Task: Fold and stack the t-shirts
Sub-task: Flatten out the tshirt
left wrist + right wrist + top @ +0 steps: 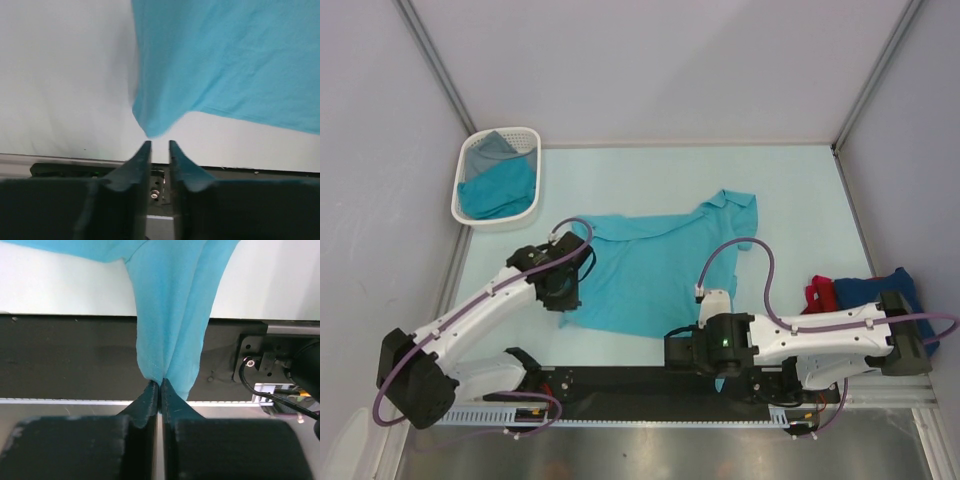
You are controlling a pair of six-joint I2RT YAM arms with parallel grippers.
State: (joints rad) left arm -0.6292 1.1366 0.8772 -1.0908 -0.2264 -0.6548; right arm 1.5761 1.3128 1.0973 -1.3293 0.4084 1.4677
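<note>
Top external shows a teal short-sleeved cloth t-shirt [655, 265] lying mostly flat in the middle of the pale blue desk [790, 190], its collar toward the right and its lower hem toward the left. At the far left corner stands a white slotted plastic basket [463, 214] holding bunched teal cloth [500, 190] with grey cloth [492, 146] behind it. Well apart on the right edge of the desk, a red t-shirt [819, 293] lies crumpled, touching a navy blue t-shirt [868, 288], both partly covered by the right arm. The left arm reaches in to the left edge of the teal shirt, and the right arm bends across to the shirt's near side. In the left wrist view, the left claw [160, 144] is spread only a little, a narrow slot showing between its two dark fingers [137, 165], and nothing sits in that slot. A rounded corner of the teal shirt hangs just beyond the tips. It is not pinched, and whether it brushes the tips cannot be told. In the right wrist view, the right claw [159, 382] is pressed together on a gathered fold of the same teal shirt. The cloth narrows to a point right at the tips and fans out upward from there, lifted off the surface. Behind it runs the black rail [65, 355] at the near edge of the desk, with a cable and a bracket at the right.
</note>
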